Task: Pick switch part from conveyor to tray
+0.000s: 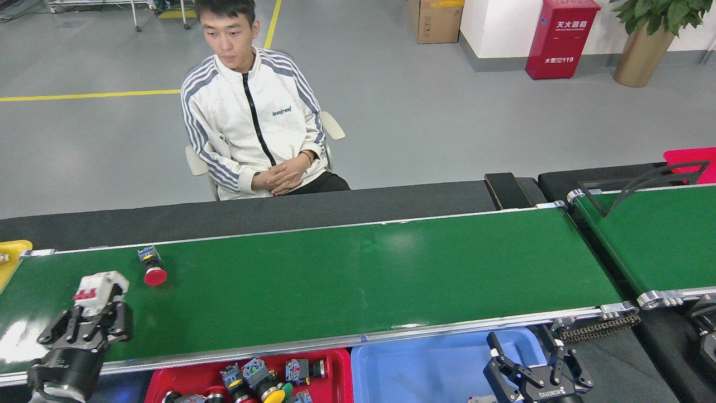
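Left gripper (96, 314) clamps white-and-red breaker-style switch part (99, 285) over glossy green conveyor (363, 274); red plastic tray (330, 386) lies near, rightward; right gripper (531, 369) gapes.

There is just one camera view. It sits up high on the robot's head and looks forward and down. The long shiny green belt with silver side rails (335, 280) runs across the middle of the frame, quite near. The grey floor (419, 123) fills the top, farther away. The robot's own arms poke in at the bottom corners.
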Motion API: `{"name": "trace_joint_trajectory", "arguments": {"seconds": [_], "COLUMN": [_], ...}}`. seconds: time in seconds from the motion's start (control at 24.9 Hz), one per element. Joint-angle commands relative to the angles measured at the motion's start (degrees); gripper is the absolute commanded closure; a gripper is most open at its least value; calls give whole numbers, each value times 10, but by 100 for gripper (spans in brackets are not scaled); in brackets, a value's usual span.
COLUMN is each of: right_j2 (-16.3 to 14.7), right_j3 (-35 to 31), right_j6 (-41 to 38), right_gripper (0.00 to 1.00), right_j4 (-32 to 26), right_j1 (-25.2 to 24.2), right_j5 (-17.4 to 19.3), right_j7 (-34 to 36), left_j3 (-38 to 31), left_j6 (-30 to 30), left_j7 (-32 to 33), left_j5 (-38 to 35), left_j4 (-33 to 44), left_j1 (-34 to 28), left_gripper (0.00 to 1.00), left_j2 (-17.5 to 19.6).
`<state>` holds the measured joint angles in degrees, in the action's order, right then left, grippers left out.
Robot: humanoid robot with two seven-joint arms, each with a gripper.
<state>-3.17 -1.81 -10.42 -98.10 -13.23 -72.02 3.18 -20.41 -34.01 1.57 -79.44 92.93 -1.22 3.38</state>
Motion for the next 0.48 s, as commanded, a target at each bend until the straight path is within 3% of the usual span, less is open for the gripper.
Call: {"name": "trace_joint_trajectory", "arguments": {"seconds": [0.0, 0.2, 0.32, 0.4, 0.44], "right_j2": [-3, -4, -4, -3, -1], "right_j3": [-16, -53, -70, -72, -72], "right_j6": [0, -5, -22, -43, -47], "right_gripper": [0, 0, 0, 0, 0], "right_j4": [-20, -33, -33, -33, -32], "right_j1": [1, -1, -7, -8, -9], "right_j5": [2, 2, 2, 3, 3], "right_j7": [4, 2, 0, -1, -1], "left_j3": [55, 206, 295, 362, 390], "left_j6": [-47, -63, -37, 3, 25], "left_j7": [8, 41, 43, 44, 44], "left_j5": [5, -12, -52, -97, -105], "left_j4": [65, 90, 90, 90, 89], "left_j1": [-26, -58, -60, -61, -62], "left_gripper": [93, 92, 89, 78, 63], "left_j2": [-16, -65, -83, -91, -93]}}
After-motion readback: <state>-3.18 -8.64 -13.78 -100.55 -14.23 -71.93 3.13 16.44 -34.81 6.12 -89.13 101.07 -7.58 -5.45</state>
